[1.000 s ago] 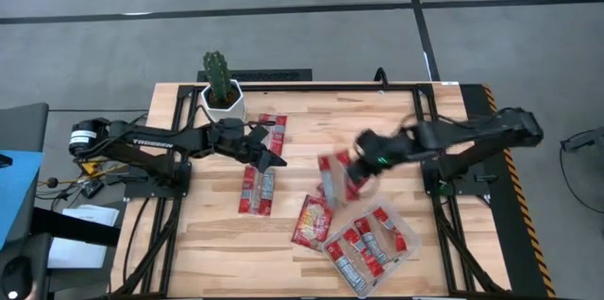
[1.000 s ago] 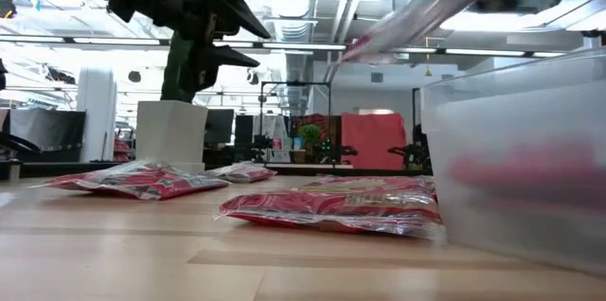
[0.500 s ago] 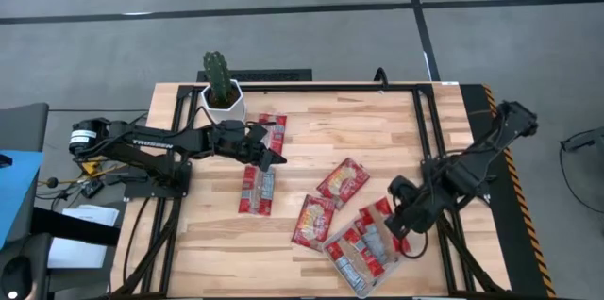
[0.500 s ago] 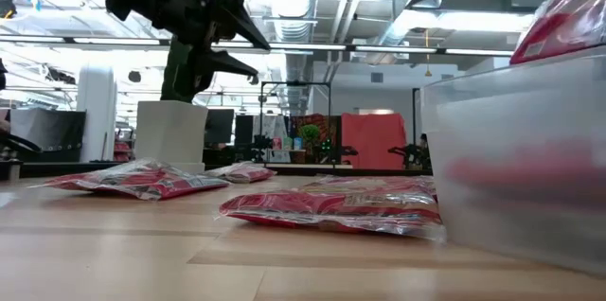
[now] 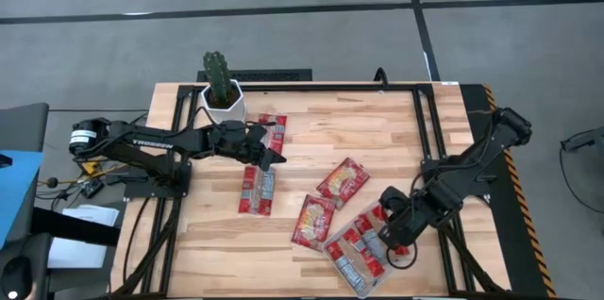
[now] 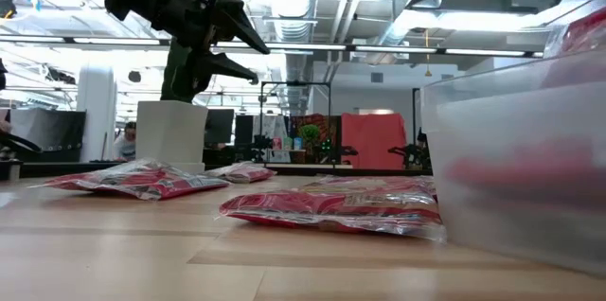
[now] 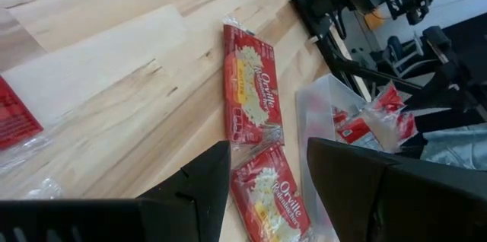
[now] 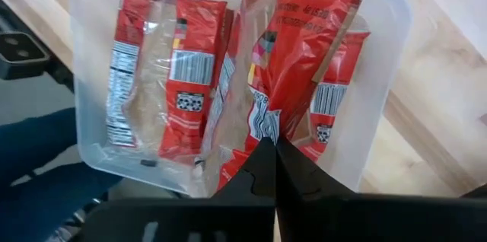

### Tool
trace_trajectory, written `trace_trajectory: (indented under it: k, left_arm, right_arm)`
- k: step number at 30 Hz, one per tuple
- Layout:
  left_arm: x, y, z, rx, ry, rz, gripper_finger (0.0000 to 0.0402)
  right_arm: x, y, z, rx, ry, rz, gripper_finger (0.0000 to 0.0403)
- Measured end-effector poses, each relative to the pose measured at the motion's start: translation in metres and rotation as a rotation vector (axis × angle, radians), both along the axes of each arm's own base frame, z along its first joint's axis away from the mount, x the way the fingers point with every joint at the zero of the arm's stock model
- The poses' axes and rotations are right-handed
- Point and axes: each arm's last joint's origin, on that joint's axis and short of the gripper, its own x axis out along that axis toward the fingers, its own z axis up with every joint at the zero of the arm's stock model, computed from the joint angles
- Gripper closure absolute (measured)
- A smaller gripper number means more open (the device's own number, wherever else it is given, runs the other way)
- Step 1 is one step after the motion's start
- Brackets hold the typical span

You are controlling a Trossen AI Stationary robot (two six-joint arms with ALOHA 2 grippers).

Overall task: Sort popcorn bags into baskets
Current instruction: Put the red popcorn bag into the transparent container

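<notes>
The clear plastic tray sits near the table's near edge, right of centre, with several narrow red-and-grey packets lying in it. My right gripper hovers over the tray, shut on another narrow packet. Two wider red packets with yellow centres lie flat on the wood left of the tray. Two more packets lie by my left gripper, which is open and raised above the table, touching nothing. My right gripper pinches the narrow red-and-grey packet by one end between its two shut fingers, coming from above. The packet hangs below the fingers, down into the tray, over the packets lying there. Whether its lower end rests on them, I cannot tell.
A white pot with a cactus stands at the far left of the table, behind my left arm. Dark frame rails run along the table's sides. Bare wood lies between the far edge and the wide packets.
My right gripper has carried the narrow packet from above the table's middle toward the right near corner, then back left and down over the tray. The packet now hangs into the tray. The wide packet beneath where it started has come into view.
</notes>
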Motion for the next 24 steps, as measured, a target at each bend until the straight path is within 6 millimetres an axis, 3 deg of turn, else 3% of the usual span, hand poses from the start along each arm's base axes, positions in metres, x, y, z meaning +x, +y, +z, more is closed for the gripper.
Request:
trace_trajectory:
  k: [16, 24]
  left_arm:
    - [0.0, 0.0, -0.001, 0.006, 0.008, 0.006, 0.0237]
    - [-0.001, 0.001, -0.002, 0.028, 0.029, -0.001, 0.0237]
  right_arm:
    - [0.006, 0.002, -0.011, -0.028, 0.069, 0.004, 0.0316]
    - [0.006, -0.017, -0.005, -0.089, 0.06, -0.005, 0.0267]
